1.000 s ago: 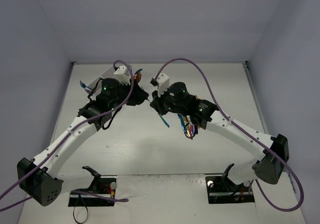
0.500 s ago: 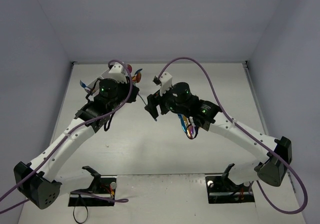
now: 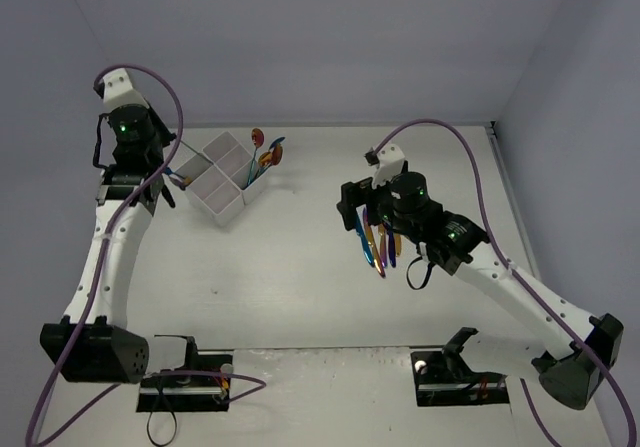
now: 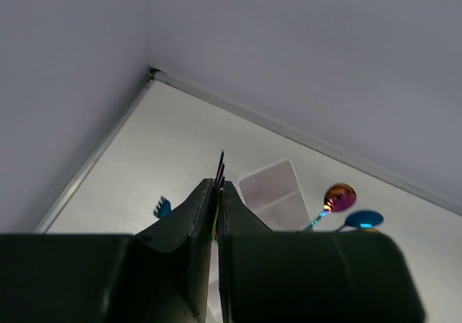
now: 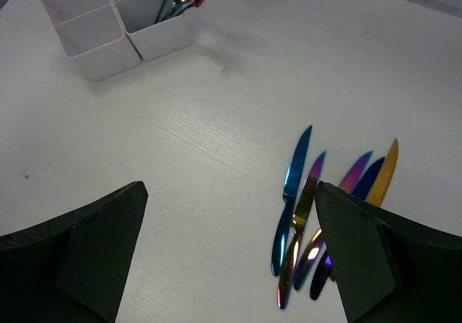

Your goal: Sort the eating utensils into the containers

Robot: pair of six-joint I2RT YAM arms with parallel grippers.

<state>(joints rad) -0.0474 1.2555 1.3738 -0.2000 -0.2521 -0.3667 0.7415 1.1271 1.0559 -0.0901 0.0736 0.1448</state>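
left pincer [image 4: 217,187] is clenched on a thin utensil [image 4: 220,165]; right pincer [image 5: 229,193] is released. spoons [image 4: 339,195] are seen in the box [image 5: 94,66]. knives [image 5: 294,182] are left unsorted.

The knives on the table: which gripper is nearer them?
Right. The right gripper hovers open over the knives; the left gripper is far off, beside the white box.
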